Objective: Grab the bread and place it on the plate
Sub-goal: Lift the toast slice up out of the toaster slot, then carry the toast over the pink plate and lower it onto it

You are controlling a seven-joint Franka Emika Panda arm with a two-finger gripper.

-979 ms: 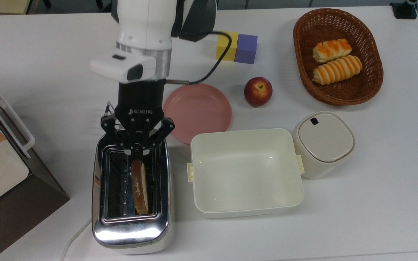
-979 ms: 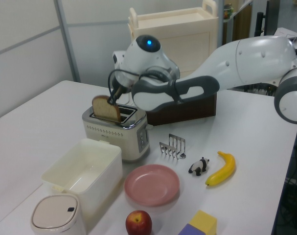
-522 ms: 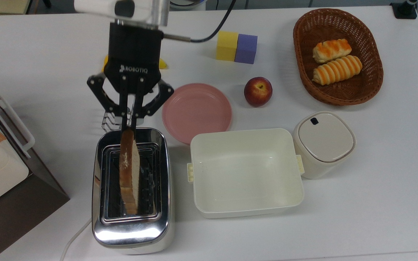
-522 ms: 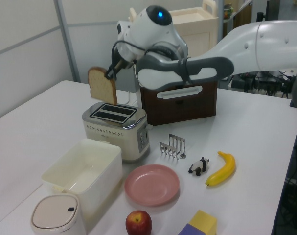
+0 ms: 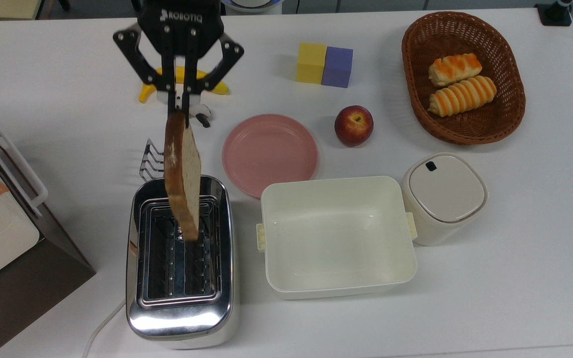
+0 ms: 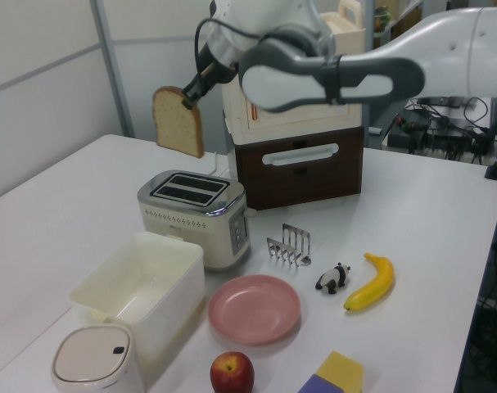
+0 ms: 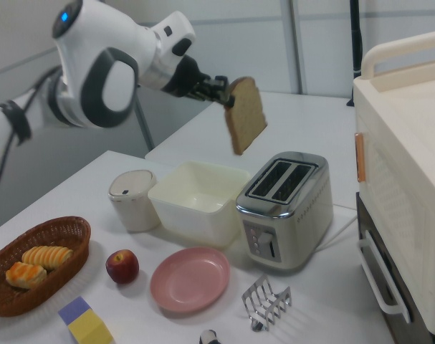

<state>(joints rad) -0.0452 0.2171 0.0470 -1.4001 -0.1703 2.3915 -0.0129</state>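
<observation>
Bread (image 5: 182, 175) — pinched in pincer (image 5: 179, 107), hanging above toaster (image 5: 181, 263).

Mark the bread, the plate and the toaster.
bread (image 5: 183, 174), top view, middle of the slice's face
plate (image 5: 269, 152), top view, bare centre
toaster (image 6: 196, 214), left view, side wall

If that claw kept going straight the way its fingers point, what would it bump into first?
Probably the toaster. The gripper points down at a slant with the bread hanging from it above the slots, so the slice would likely touch first, though depth is uncertain.
</observation>
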